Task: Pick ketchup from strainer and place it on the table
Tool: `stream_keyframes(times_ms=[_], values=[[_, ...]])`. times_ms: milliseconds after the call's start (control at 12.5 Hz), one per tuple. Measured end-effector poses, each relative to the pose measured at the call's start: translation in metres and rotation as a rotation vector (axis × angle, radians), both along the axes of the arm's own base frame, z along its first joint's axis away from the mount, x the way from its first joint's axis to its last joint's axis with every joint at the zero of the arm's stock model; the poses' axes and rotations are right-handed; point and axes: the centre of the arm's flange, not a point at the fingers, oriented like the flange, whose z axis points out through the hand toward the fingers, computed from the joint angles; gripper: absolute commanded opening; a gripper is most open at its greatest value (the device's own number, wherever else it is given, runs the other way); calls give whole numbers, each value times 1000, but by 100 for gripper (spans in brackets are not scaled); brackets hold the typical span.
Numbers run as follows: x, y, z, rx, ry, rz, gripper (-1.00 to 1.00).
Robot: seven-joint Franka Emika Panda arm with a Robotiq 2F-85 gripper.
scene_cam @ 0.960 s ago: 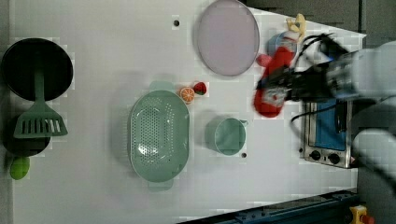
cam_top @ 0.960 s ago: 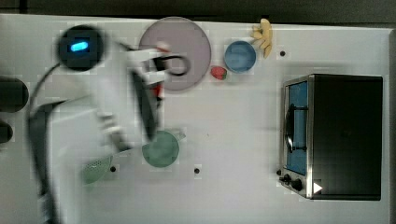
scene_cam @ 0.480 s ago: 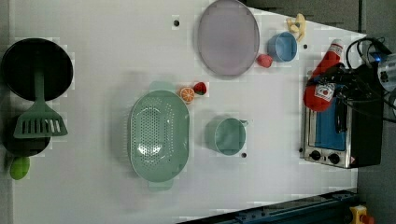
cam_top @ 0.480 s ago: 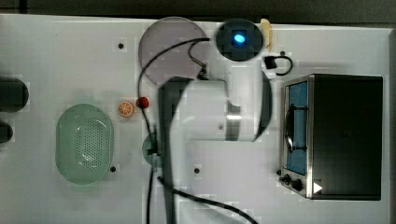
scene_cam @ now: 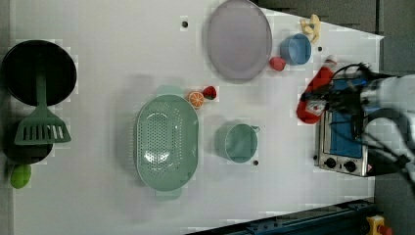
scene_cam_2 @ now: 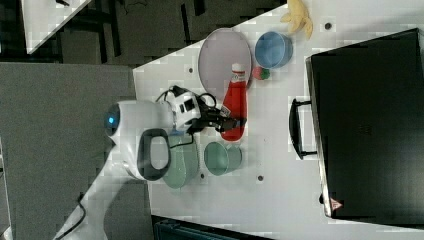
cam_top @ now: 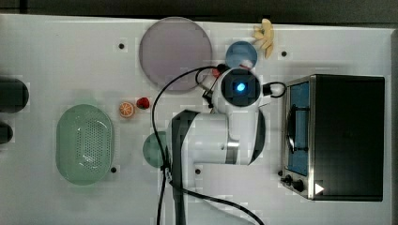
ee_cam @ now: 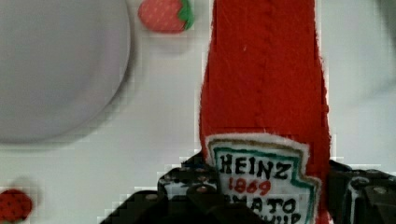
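Now the gripper (scene_cam_2: 231, 125) clamps the ketchup (scene_cam_2: 235, 102) at its label, above the table (scene_cam_2: 280, 170), the strainer (scene_cam: 167, 142) at nine o'clock in the left view.

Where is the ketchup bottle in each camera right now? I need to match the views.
Top view: mostly hidden under the arm.
Left view: ketchup bottle left of the toaster oven, below the blue cup.
Right view: bottle between the gray plate and green cup.
Wrist view: bottle fills the center.
Shared landmark: the gray plate.
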Motion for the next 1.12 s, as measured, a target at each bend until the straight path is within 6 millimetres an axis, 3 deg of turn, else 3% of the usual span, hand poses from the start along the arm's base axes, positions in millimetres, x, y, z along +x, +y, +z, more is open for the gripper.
stream_keyframes(times_ms=[80,320,400,560,640,720,880,1120], values=[[-10,9,-19,9,16,16,26],[-28,34,-84,45,53,51,89],[-33,40,-104,61,78,57,99],[-42,48,-127,71,125,75,100],[-46,49,-127,70,130,77,100],[-46,47,-117,62,118,79,100],[-34,37,-70,38,42,63,100],[-3,22,47,-19,-55,41,100]])
